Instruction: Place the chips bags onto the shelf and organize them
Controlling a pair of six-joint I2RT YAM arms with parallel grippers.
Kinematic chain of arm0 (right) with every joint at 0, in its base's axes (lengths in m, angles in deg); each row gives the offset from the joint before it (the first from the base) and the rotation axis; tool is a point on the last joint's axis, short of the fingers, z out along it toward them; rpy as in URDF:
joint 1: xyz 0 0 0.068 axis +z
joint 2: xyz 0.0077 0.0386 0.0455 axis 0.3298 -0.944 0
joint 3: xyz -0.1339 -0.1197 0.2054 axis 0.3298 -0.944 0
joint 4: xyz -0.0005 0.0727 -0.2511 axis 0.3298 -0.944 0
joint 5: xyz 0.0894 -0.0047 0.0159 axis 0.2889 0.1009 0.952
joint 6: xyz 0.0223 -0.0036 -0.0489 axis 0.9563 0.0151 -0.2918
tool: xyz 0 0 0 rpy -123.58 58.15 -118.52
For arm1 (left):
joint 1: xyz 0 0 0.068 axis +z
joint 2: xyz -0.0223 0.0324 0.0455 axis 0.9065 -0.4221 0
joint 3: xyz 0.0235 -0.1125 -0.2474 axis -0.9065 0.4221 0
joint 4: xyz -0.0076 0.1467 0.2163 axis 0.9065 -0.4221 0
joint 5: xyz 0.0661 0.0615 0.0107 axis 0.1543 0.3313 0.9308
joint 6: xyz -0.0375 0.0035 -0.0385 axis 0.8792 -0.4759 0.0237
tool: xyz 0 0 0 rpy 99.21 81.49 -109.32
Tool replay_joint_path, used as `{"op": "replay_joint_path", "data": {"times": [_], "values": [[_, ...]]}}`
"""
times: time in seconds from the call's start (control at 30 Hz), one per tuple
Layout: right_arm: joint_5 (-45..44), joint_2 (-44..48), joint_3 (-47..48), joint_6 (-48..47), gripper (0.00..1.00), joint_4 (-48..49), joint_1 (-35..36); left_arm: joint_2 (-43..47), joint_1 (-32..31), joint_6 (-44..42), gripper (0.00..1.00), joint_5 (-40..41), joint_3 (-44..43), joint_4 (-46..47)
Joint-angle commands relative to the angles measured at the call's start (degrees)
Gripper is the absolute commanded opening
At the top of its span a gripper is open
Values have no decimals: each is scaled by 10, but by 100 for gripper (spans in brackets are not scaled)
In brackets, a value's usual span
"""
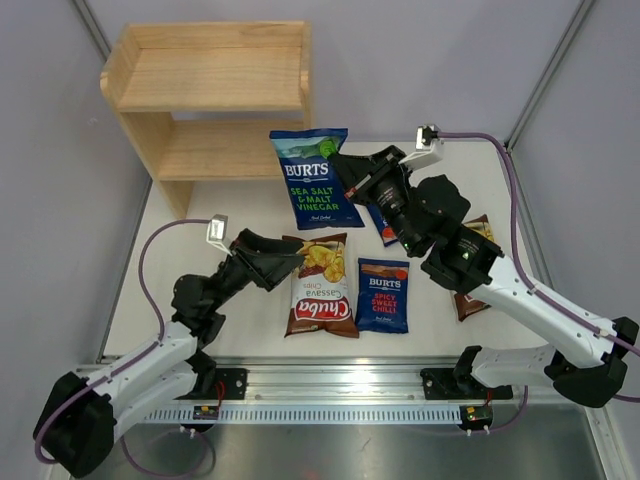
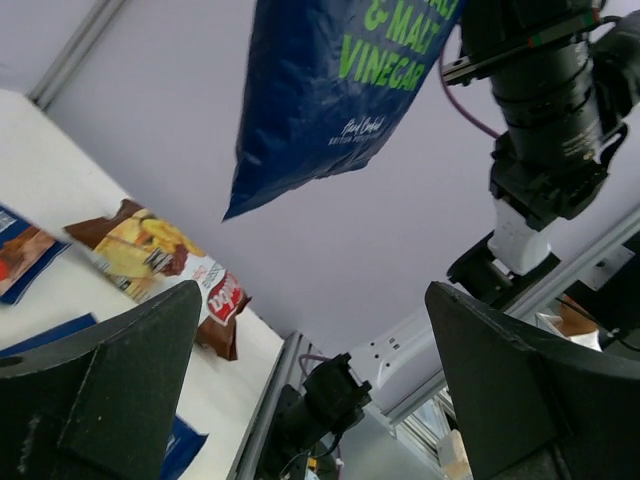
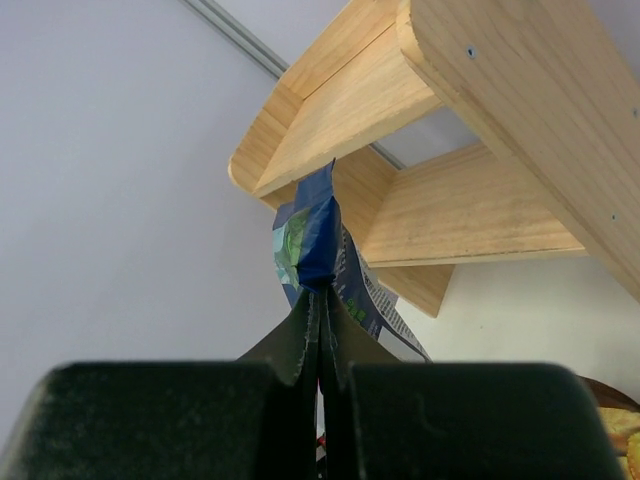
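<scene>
Wooden shelf (image 1: 215, 90) stands far left on the table (image 1: 255, 205). Burts sea salt & malt vinegar bag (image 1: 313, 180) hangs clear of the table, before the shelf, pinched at its edge by the clamped right gripper (image 3: 322, 300). Chuba bag (image 1: 320, 285) and Burts spicy sweet chilli bag (image 1: 384, 294) lie flat, side by side. Left gripper (image 1: 295, 255) is spread wide and holds nothing.

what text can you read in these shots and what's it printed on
"BURTS SEA SALT & MALT VINEGAR": large blue bag in the right pincer
"Chuba Cassava Chips": brown-and-white bag
"BURTS SPICY SWEET CHILLI": small blue bag
Smaller print: too small to read
Blue bag and brown bag under the right arm: no legible text
</scene>
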Motion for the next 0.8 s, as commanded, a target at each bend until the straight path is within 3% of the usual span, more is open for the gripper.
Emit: {"op": "replay_joint_path", "data": {"times": [0.0, 0.57, 0.7, 0.73, 0.77], "values": [[18, 21, 20, 26, 0, 12, -3, -45, -35, -16, 99, 48, -43, 162], [120, 35, -24, 110, 0, 59, -4, -115, -83, -45, 98, 119, -106, 229], [108, 37, -42, 118, 0, 70, -3, -113, -103, -57, 75, 105, -116, 247], [106, 40, -46, 118, 0, 75, -4, -111, -106, -60, 60, 105, -118, 238], [99, 45, -49, 117, 0, 77, -4, -110, -110, -66, 52, 103, -117, 235]]}}
